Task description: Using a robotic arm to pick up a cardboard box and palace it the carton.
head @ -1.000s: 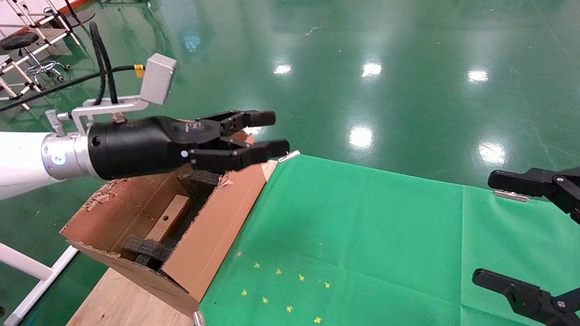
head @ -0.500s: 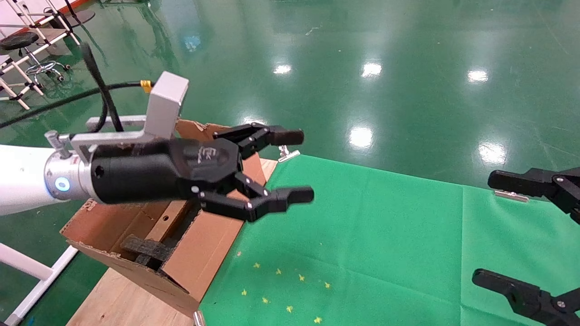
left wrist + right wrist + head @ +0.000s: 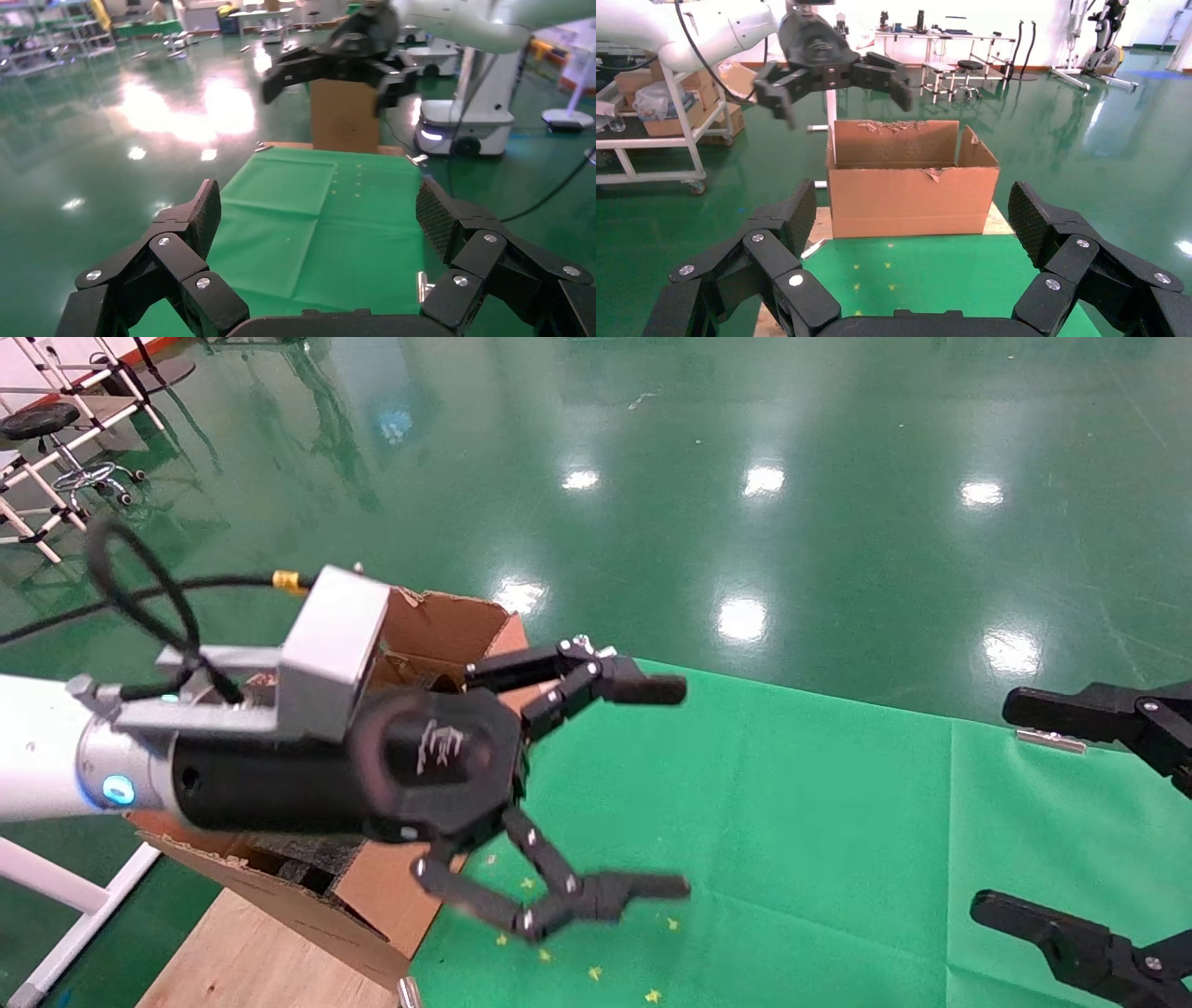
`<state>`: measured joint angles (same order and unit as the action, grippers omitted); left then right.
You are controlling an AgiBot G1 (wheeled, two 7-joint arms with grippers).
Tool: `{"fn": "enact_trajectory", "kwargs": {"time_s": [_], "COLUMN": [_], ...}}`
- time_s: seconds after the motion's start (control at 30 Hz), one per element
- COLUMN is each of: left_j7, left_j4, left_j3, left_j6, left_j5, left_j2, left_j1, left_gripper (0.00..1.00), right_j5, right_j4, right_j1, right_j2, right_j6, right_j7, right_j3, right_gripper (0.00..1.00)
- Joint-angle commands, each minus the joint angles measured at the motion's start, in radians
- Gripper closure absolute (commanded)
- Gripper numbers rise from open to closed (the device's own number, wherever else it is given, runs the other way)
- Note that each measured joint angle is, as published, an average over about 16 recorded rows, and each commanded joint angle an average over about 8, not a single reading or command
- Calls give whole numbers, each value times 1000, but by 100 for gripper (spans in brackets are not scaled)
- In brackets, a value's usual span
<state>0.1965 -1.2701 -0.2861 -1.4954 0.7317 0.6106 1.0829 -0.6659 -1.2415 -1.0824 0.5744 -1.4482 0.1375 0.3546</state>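
Note:
The carton stands on the table's left end, tall torn flaps up; it also shows in the right wrist view. The small cardboard box is hidden behind my left arm and the carton walls. My left gripper, on the white-and-silver arm, hangs wide open and empty above the carton's right side and the green cloth. It also shows in the right wrist view and in its own view. My right gripper is parked open at the right edge and shows in its own view.
A green cloth with small yellow marks covers the table right of the carton. Bare wood top lies in front of the carton. An upright brown package and a robot base stand past the cloth's far end.
My left gripper has swung from above the carton's opening toward the cloth and nearer me, and stayed wide open. The small box, seen lying inside the carton before, is now covered by the arm.

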Motion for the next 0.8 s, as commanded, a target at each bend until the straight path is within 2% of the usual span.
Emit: {"fn": "enact_trajectory", "kwargs": {"time_s": [0.03,0.8], "left_j7": [-13,-9], "left_j4": [-27,-17], "left_j3": [12,8], "left_j6": [-2,-1], "left_j5": [-3,-4], "left_j2": [1,1], "left_j1": [-16,-11], "left_gripper": [0,0], "right_j5": [0,0], "right_j4": [0,0], "right_j1": [0,0], "right_j2": [0,0], "right_j6": [0,0], "right_j7": [0,0], "right_j3": [0,0], "right_gripper": [0,0]}}
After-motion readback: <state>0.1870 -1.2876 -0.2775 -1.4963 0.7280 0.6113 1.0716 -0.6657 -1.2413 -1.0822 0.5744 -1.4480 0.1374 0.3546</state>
